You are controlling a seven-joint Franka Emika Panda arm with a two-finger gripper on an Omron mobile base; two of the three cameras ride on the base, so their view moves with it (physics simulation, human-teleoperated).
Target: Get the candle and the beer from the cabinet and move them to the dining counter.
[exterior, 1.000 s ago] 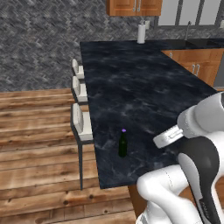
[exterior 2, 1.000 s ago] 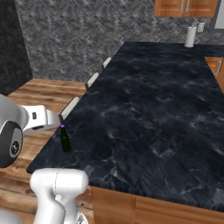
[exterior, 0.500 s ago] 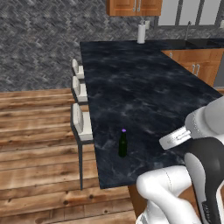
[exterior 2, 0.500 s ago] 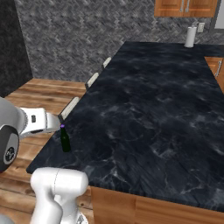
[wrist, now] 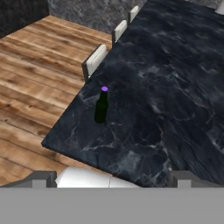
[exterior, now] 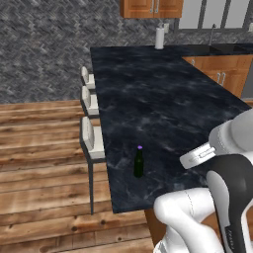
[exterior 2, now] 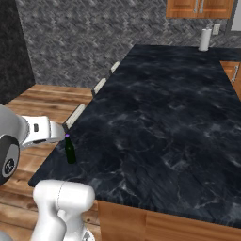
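1. Black marbled surface [exterior: 163,94] carries the beer [exterior: 139,161], upright near its stool-side corner, at about 7 o'clock on the top in the left base view.
2. Over the last second the arm's wrist has drawn back from the beer, which stays put. The hand, spread wide and empty, looks down on the beer [wrist: 101,106] from well apart. Delivered, by my reading; the candle remains to fetch.
3. Stools [exterior: 92,141] line the 9 o'clock edge; a paper-towel roll [exterior: 159,38] stands at 12, the cabinet [exterior: 151,8] above it. Nothing blocks the way.
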